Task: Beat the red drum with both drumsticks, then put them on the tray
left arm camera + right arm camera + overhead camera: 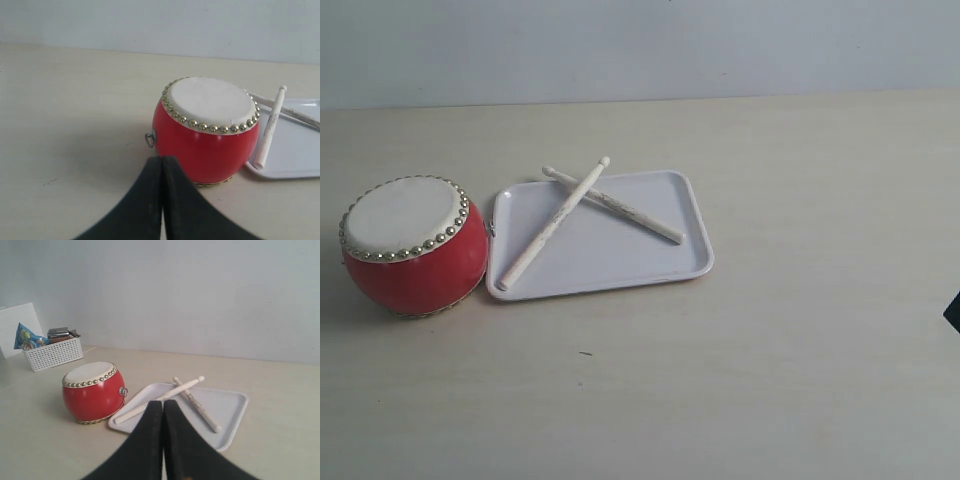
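Observation:
The red drum (416,245) with its cream skin and gold studs stands on the table, left of the white tray (660,268). Two off-white drumsticks lie crossed on the tray: a long one (552,226) and a second one (630,210) under it. In the left wrist view my left gripper (162,161) is shut and empty, just short of the drum (207,132). In the right wrist view my right gripper (163,404) is shut and empty, back from the tray (227,412), the drumsticks (195,399) and the drum (92,390). Neither gripper's fingers show in the exterior view.
A white mesh basket (54,353) with packets stands far behind the drum, seen only in the right wrist view. A white wall (640,45) runs behind the table. A dark piece of the right arm (953,312) pokes in at the exterior view's right edge.

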`<state>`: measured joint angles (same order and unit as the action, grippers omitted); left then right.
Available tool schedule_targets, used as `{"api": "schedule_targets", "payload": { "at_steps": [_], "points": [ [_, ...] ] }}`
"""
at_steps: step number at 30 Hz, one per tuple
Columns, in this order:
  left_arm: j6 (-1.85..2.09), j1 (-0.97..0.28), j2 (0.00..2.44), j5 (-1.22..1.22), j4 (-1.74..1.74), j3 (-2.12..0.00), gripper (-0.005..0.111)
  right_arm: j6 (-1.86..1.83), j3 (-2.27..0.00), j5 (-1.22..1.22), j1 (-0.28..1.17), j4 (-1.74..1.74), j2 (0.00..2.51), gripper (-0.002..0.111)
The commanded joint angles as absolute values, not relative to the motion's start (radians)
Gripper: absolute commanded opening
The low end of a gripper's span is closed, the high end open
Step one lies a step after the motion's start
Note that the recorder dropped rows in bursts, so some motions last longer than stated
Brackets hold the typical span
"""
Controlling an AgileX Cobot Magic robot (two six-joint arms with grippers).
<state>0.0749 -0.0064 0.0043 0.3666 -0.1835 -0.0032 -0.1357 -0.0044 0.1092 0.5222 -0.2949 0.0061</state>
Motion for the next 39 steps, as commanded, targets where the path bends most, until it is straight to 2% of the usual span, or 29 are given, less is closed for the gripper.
{"api": "schedule_targets", "payload": {
  "at_steps": [1,6,10,14,20,32,39],
  "points": [
    [0.076,-0.005,0.000,0.365,-0.189,0.000,0.001,-0.041,0.000,0.110,0.523,-0.149,0.000,0.000],
    [0.076,-0.005,0.000,0.365,-0.189,0.000,0.001,0.103,0.000,0.115,0.523,-0.032,0.000,0.000],
    [0.076,-0.005,0.000,0.365,-0.189,0.000,0.001,0.094,0.000,0.144,0.523,-0.028,0.000,0.000],
    [0.076,-0.005,0.000,0.365,-0.189,0.000,0.001,0.069,0.000,0.284,0.523,-0.009,0.000,0.000],
    [0.076,-0.005,0.000,0.365,-0.189,0.000,0.001,0.079,0.000,0.284,0.511,-0.009,0.000,0.000],
    [0.076,-0.005,0.000,0.365,-0.189,0.000,0.001,0.079,0.000,0.284,0.133,-0.009,0.000,0.000],
    [0.076,-0.005,0.000,0.365,-0.189,0.000,0.001,0.080,0.000,0.284,0.032,-0.009,0.000,0.000]
  ]
}}
